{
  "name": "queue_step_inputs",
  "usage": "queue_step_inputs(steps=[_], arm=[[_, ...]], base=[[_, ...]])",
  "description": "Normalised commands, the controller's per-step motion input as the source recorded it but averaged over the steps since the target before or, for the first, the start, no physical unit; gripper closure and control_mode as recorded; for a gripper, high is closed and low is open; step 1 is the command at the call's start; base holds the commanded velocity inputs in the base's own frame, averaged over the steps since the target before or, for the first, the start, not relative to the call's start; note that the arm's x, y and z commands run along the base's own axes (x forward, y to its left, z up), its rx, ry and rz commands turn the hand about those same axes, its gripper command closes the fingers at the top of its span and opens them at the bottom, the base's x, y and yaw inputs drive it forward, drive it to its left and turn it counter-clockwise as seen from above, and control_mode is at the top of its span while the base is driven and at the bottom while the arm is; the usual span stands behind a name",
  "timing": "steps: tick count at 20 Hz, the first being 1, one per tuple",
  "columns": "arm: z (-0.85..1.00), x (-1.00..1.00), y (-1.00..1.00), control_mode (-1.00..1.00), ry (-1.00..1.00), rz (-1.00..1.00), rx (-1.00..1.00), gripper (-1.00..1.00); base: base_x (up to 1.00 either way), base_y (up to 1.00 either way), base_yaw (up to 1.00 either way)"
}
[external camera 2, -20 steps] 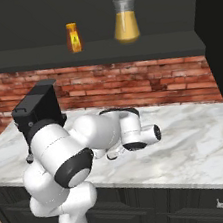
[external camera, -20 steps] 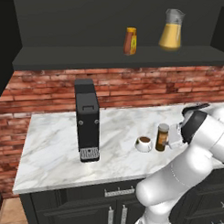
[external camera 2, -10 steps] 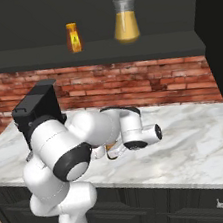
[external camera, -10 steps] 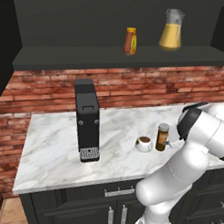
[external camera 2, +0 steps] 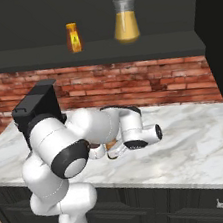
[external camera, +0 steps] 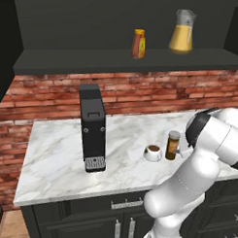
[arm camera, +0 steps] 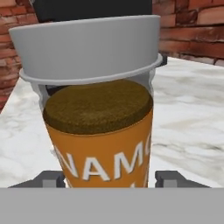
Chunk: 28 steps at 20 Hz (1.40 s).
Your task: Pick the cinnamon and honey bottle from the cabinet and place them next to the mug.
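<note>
White mug (external camera: 153, 152) on the marble table (external camera: 56, 157), the cinnamon (external camera: 173, 144) just beside it, label reading "NAM"; the tool (arm camera: 109, 177) fingers flank the jar, contact indiscernible. Honey bottle (external camera: 138, 43) on the cabinet (external camera: 94, 59) shelf. Layout unchanged from earlier.

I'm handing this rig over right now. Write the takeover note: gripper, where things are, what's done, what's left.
Gripper: fingertips flank the cinnamon jar; whether they are clamped on it or just open around it is not clear.
Cinnamon jar: upright on the counter, right beside the mug.
Honey bottle: on the cabinet shelf, left of the pitcher.
Done: cinnamon is by the mug.
Left: let go if gripping, back off, fetch the honey, set it beside the mug.
</note>
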Motion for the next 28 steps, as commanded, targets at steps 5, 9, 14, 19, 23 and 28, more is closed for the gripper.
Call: queue_step_inputs(steps=[5, 9, 14, 19, 23, 28], arm=[[0.00, -0.02, 0.00, -1.00, -0.01, 0.00, 0.00, -1.00], [0.14, -0.08, 0.00, -1.00, -0.04, 0.00, 0.00, -1.00], [0.38, -0.12, 0.00, -1.00, -0.06, 0.00, 0.00, -1.00], [0.52, -0.03, 0.00, -1.00, -0.08, 0.00, 0.00, -1.00], [0.48, -0.02, 0.00, -1.00, -0.05, 0.00, 0.00, -1.00], [0.55, -0.15, 0.00, -1.00, -0.03, -0.01, 0.00, -1.00]], base=[[0.00, 0.00, 0.00], [0.00, 0.00, 0.00], [0.00, 0.00, 0.00], [0.00, 0.00, 0.00], [0.00, 0.00, 0.00], [0.00, 0.00, 0.00]])
